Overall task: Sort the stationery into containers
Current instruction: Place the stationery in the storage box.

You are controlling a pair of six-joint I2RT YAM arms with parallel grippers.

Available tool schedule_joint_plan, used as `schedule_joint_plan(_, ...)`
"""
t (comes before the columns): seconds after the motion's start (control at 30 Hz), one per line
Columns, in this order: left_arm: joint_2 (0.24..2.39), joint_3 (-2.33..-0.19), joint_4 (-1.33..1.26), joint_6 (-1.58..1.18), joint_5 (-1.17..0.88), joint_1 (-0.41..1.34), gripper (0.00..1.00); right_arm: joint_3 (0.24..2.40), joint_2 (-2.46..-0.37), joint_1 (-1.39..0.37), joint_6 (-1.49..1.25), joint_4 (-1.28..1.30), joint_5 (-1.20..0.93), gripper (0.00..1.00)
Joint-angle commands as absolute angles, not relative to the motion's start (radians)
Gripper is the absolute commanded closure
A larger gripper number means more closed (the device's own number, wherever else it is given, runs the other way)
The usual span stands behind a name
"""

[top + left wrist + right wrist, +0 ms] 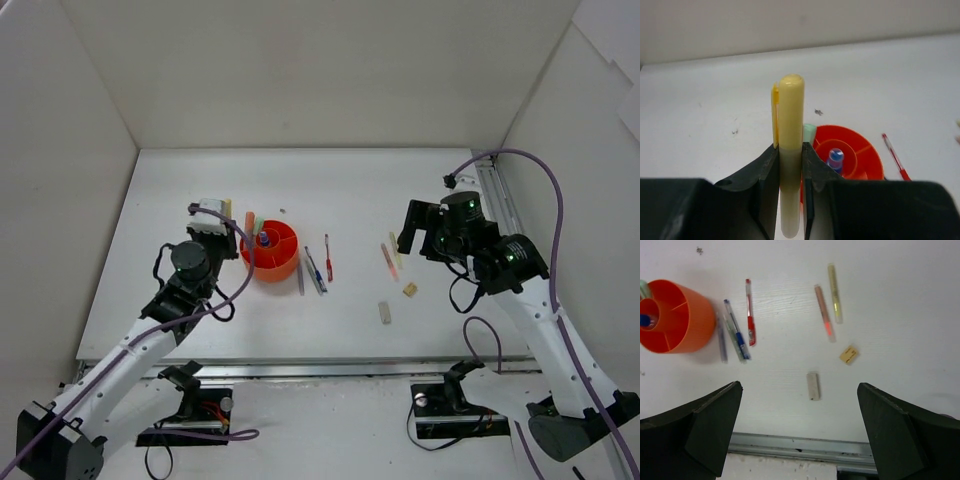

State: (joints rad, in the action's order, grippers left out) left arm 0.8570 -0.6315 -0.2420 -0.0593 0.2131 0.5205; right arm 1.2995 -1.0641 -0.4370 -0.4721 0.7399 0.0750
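Marker (791, 115), pale yellow with a rounded cap, sits clamped in the left gripper (790, 152), just left of the orange bowl (852, 132). Its fingers (757, 185) hide the bowl's near side. Right of the bowl, the right gripper (799, 386) gapes wide, empty.

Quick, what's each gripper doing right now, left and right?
Left gripper: closed on a yellow marker clamped between its fingers.
Right gripper: open wide, holding nothing.
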Motion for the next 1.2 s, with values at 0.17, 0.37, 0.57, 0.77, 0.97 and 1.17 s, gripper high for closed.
schedule_joint_plan(0.17,0.928,-0.549,-0.671,-0.339,0.099,0.263,1.00,1.246,-1.074,-0.431,-0.472,0.655,0.222,0.02)
schedule_joint_plan(0.37,1.104,-0.485,-1.044,-0.298,-0.398,0.138,1.00,1.201,-1.054,-0.428,-0.416,0.583,0.204,0.02)
schedule_joint_plan(0.57,1.366,-0.489,-1.438,-0.451,-0.711,0.043,0.99,1.151,-1.017,-0.419,-0.380,0.517,0.175,0.02)
schedule_joint_plan(0.77,1.604,-0.567,-1.677,-0.592,-0.839,0.006,0.94,1.155,-1.031,-0.405,-0.351,0.508,0.134,0.02)
schedule_joint_plan(0.97,1.631,-0.594,-1.678,-0.551,-0.801,0.029,0.94,1.158,-1.045,-0.399,-0.336,0.508,0.121,0.02)
schedule_joint_plan(1.17,1.646,-0.603,-1.677,-0.537,-0.807,0.038,0.93,1.161,-1.046,-0.391,-0.333,0.506,0.121,0.02)
